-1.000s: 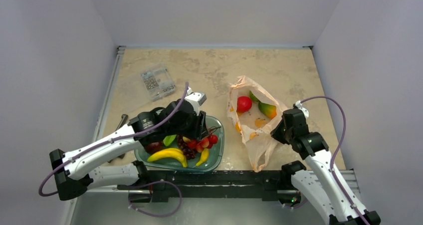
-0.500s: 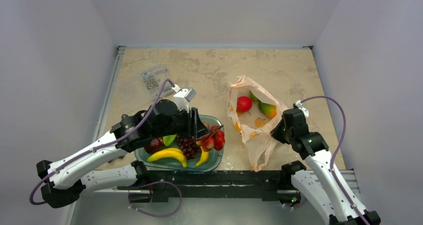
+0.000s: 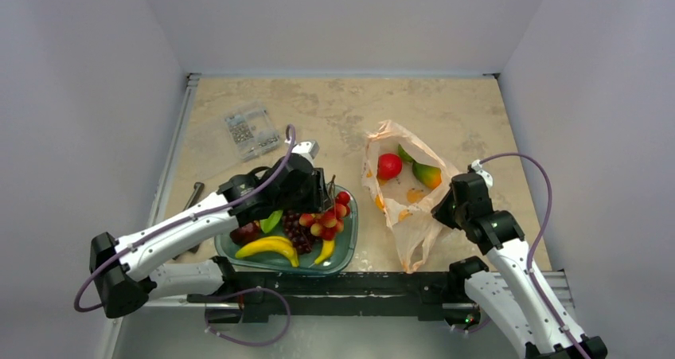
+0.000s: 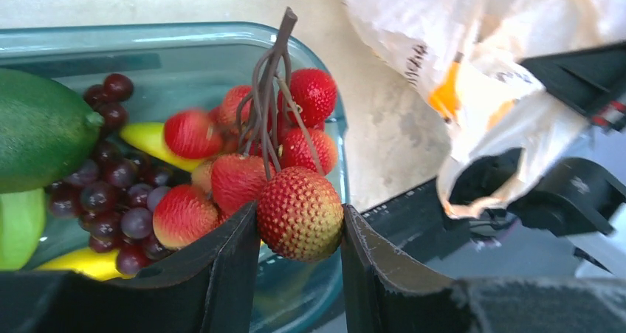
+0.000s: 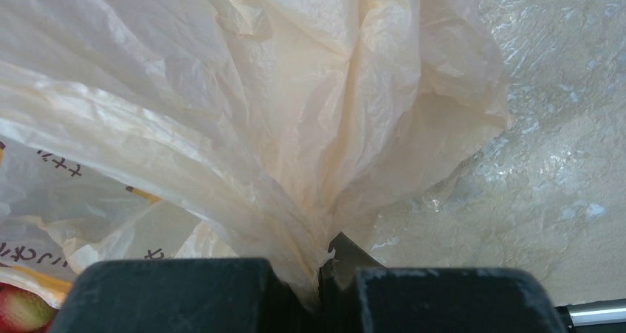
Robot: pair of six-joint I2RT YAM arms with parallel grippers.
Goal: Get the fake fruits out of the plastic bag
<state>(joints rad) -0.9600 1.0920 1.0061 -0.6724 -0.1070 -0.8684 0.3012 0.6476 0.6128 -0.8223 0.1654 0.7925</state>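
Beige stone-look tabletop [image 3: 334, 108] boxed in by plain grey walls, nothing fancy. As for progress, it looks about halfway.

The left claw [image 4: 299, 222] is over the far-right part of the teal tray [image 4: 184, 34]. Its jaws are open only as wide as one berry and are clamped on a single red-and-yellow berry of the berry bunch [image 4: 236, 178]. The brown stem points up and away, and the other berries sit on top of the purple grapes [image 4: 111, 193]. Whether the bunch's weight is fully on the tray can't be told from these views. A green ball [image 4: 40, 130] is also in the tray, next to the bananas [image 3: 267, 247], so that one seems done too.

What's left is inside the plastic bag [image 3: 406, 216], which lies just right of the tray with its mouth toward the far side. Through the opening the overhead view shows a red ball [image 3: 389, 165] and a green-orange piece [image 3: 427, 175] just beside it. A few orange blobs sit nearer, but it's hard to say which are fruit and which are the bag's print.

The right claw [image 5: 321, 274] is pinched fully closed on a bunched fold of the bag's near-right side, holding it in place.

So the bunch needs letting go, and then at least two more fruits have to come out.
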